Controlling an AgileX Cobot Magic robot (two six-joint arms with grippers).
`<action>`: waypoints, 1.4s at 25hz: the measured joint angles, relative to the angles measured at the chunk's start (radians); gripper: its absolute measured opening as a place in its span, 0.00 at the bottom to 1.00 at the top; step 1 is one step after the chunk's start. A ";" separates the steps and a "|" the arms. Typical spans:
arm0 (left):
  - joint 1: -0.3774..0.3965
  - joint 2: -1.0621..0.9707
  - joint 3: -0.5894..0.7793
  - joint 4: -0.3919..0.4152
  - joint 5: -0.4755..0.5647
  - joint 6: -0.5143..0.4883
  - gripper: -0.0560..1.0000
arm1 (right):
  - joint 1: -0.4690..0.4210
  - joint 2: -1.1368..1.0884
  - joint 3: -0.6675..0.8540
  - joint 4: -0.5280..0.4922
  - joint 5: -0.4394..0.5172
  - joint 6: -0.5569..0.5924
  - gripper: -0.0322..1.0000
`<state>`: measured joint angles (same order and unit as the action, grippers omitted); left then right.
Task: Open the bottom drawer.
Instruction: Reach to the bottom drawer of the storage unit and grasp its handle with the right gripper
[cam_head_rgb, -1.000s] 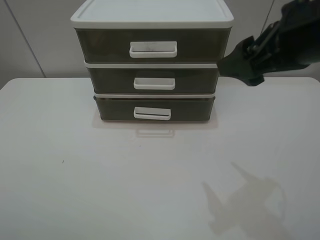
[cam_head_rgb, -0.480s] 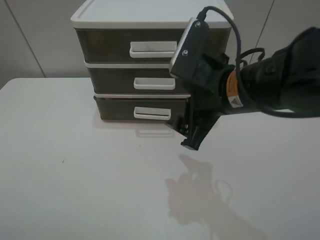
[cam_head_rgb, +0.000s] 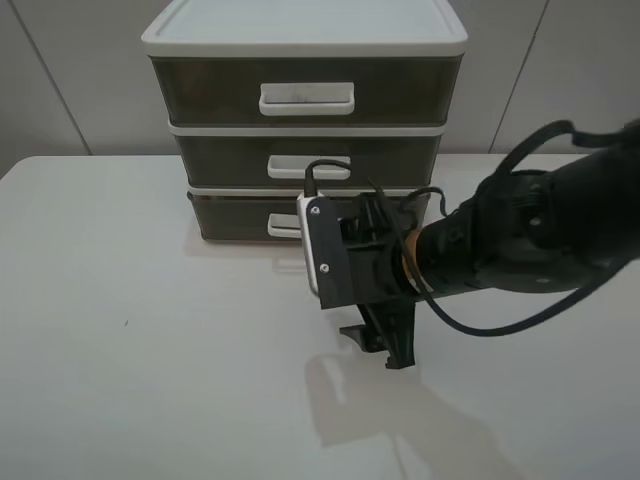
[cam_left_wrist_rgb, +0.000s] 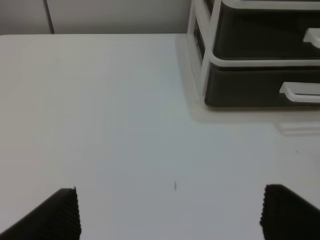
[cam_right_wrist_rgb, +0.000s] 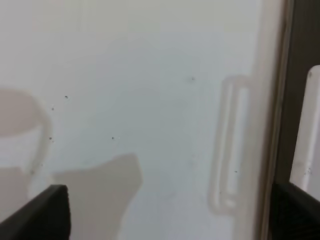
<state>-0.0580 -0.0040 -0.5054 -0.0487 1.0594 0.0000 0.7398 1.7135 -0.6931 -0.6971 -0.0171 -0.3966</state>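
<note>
At the table's (cam_head_rgb: 120, 350) far edge the cabinet (cam_head_rgb: 300, 25) stands as before, but the right arm (cam_head_rgb: 540, 240) has swung down before its shut bottom drawer (cam_head_rgb: 235, 218), putting the right gripper (cam_head_rgb: 380, 348) (fingers apart, like the left gripper's (cam_left_wrist_rgb: 170, 215)) near the handle (cam_head_rgb: 282, 228), nothing pulled yet.

- The bottom drawer (cam_head_rgb: 232, 219) is showing dark, smoky brown plastic with a faint sheen.
- Its handle (cam_left_wrist_rgb: 301, 93) is looking like smooth white plastic.
- The counter (cam_head_rgb: 140, 340) is looking smooth and white, and is faintly mirroring the handle.
- The left fingers (cam_left_wrist_rgb: 61, 215) are showing black, matt, finely ribbed faces.
</note>
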 joint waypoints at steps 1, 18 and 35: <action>0.000 0.000 0.000 0.000 0.000 0.000 0.76 | 0.000 0.013 -0.007 0.044 -0.009 -0.045 0.79; 0.000 0.000 0.000 0.000 0.000 0.000 0.76 | 0.000 0.217 -0.034 0.956 -0.507 -0.944 0.79; 0.000 0.000 0.000 0.000 0.000 0.000 0.76 | 0.000 0.320 -0.051 0.968 -0.574 -0.983 0.79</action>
<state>-0.0580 -0.0040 -0.5054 -0.0487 1.0594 0.0000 0.7398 2.0332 -0.7442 0.2706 -0.5910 -1.3797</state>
